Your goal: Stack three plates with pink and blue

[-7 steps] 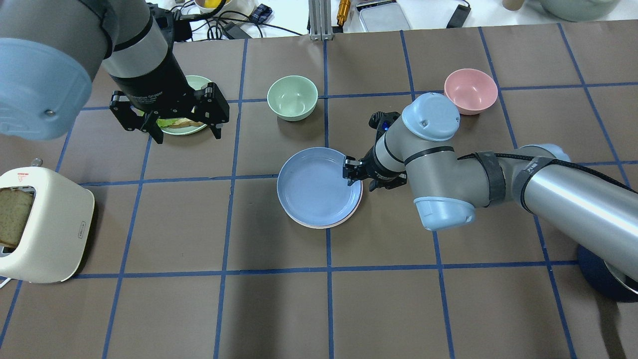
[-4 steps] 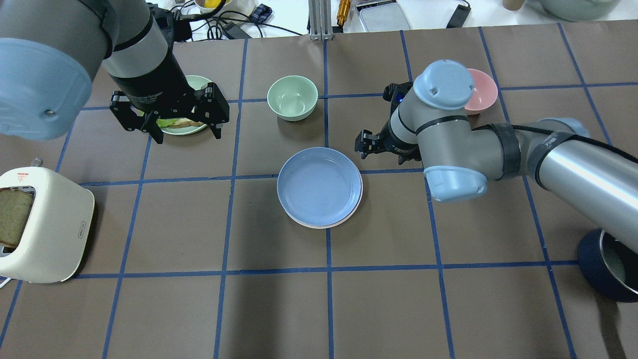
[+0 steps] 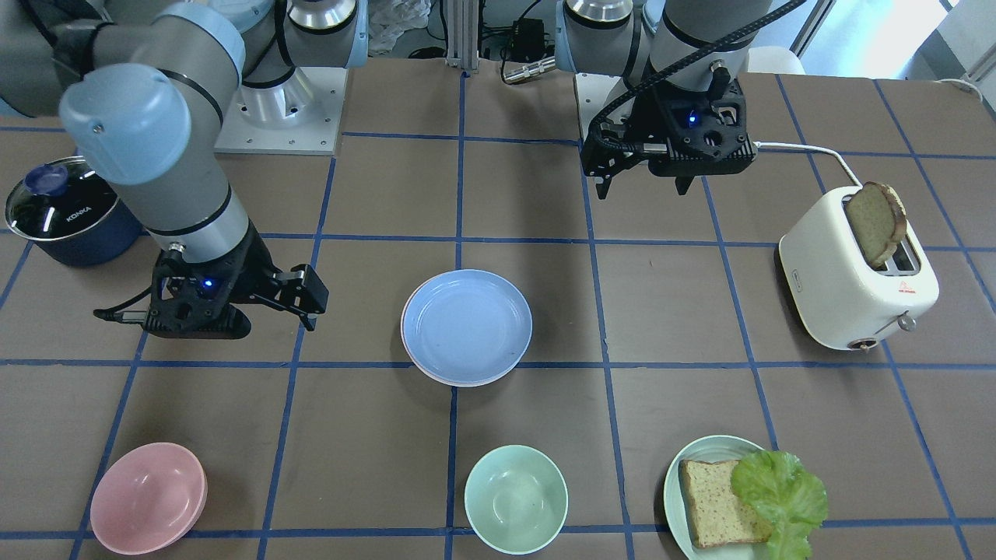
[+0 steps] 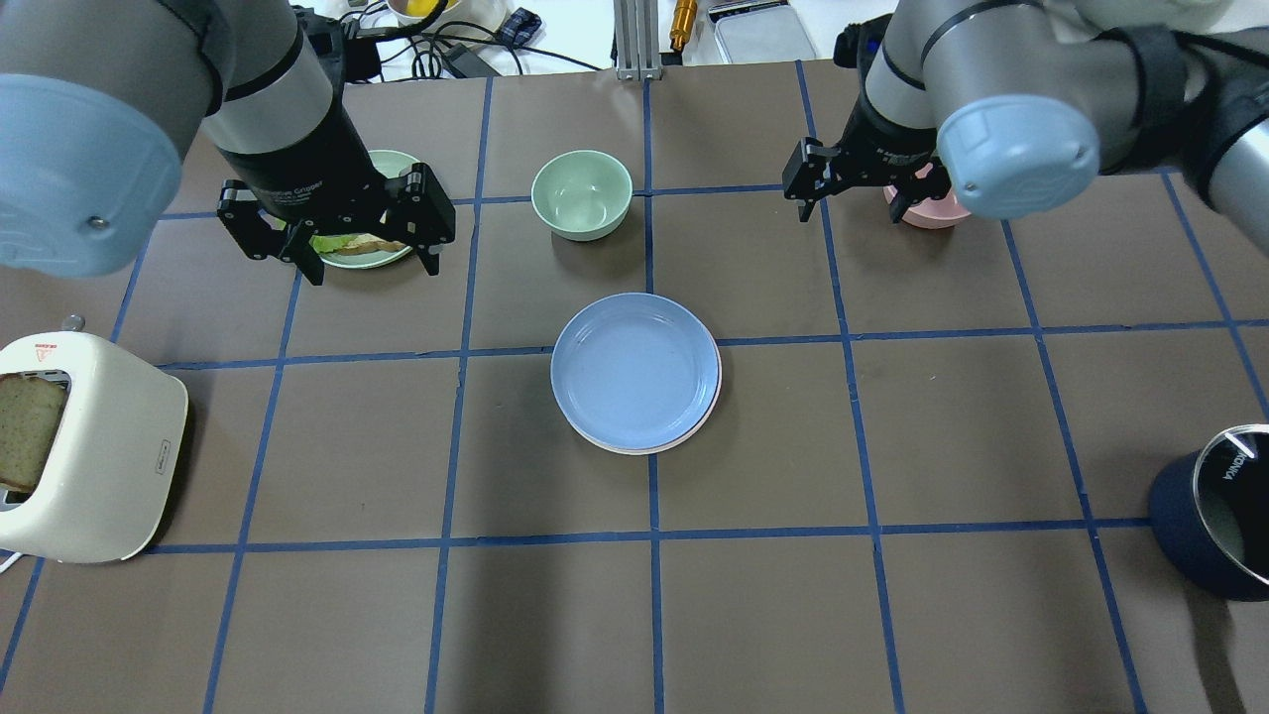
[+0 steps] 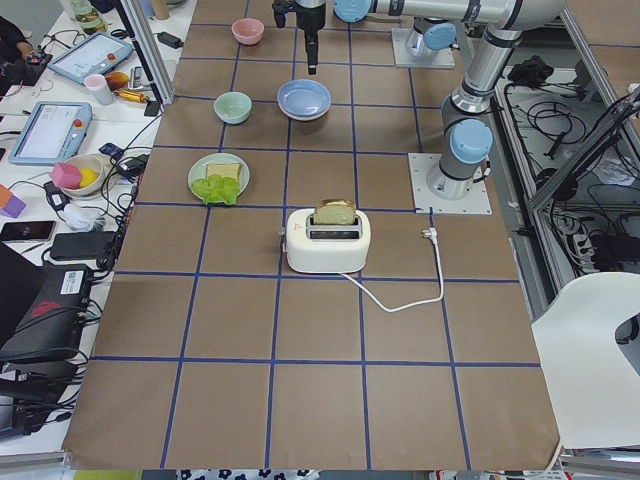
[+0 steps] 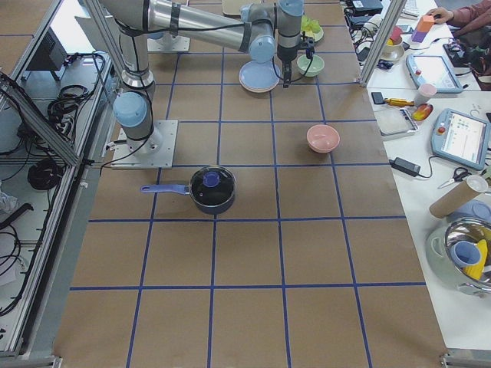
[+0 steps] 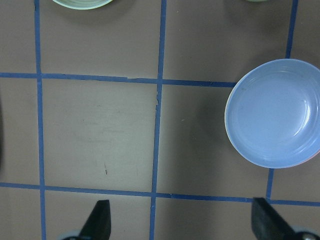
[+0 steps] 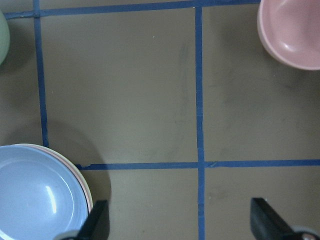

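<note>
The light blue plate (image 4: 635, 369) lies on top of a stack at the table's middle. The pink plate's rim (image 4: 716, 395) shows under it on the right. In the right wrist view a thin cream-white plate rim (image 8: 90, 198) shows outside the pink one. The stack also shows in the front view (image 3: 467, 325) and the left wrist view (image 7: 274, 114). My right gripper (image 4: 853, 213) is open and empty, up in the air, far right of the stack. My left gripper (image 4: 375, 270) is open and empty, high over the far left of the table.
A mint bowl (image 4: 582, 193) stands behind the stack. A pink bowl (image 3: 148, 498) sits at the far right, partly under my right arm. A pale green plate (image 3: 689, 459) with bread and lettuce lies behind my left gripper. A toaster (image 4: 94, 446) and a dark pot (image 4: 1214, 526) stand near the front corners.
My right gripper has left the blue plate's right rim and moved up, back and to the right, toward the pink bowl. The stack and the left arm have not moved.
</note>
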You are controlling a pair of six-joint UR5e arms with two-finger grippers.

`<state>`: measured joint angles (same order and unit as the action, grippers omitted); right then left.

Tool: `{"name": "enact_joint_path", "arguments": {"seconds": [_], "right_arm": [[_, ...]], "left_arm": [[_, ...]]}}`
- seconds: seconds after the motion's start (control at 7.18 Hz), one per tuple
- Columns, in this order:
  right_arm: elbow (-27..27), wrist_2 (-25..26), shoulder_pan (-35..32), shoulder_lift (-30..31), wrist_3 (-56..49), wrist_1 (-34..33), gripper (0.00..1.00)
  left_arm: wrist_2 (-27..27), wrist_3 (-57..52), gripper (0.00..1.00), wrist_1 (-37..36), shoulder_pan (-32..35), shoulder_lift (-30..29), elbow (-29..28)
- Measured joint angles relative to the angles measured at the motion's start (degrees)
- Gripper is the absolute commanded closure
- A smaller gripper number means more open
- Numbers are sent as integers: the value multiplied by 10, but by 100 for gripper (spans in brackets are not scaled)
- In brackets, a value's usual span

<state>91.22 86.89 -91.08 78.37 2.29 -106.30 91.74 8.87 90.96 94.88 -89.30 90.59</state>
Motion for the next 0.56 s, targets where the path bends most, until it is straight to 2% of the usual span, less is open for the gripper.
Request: {"name": "enact_joint_path", "arguments": {"seconds": [0.28, 0.56], "right_arm": [[-45, 25, 12, 46, -39, 109, 0], [-65, 36, 21, 70, -65, 168, 0]], "left_arm": [[0, 0, 0, 0, 0, 0, 0], [0, 0, 0, 0, 0, 0, 0]]}}
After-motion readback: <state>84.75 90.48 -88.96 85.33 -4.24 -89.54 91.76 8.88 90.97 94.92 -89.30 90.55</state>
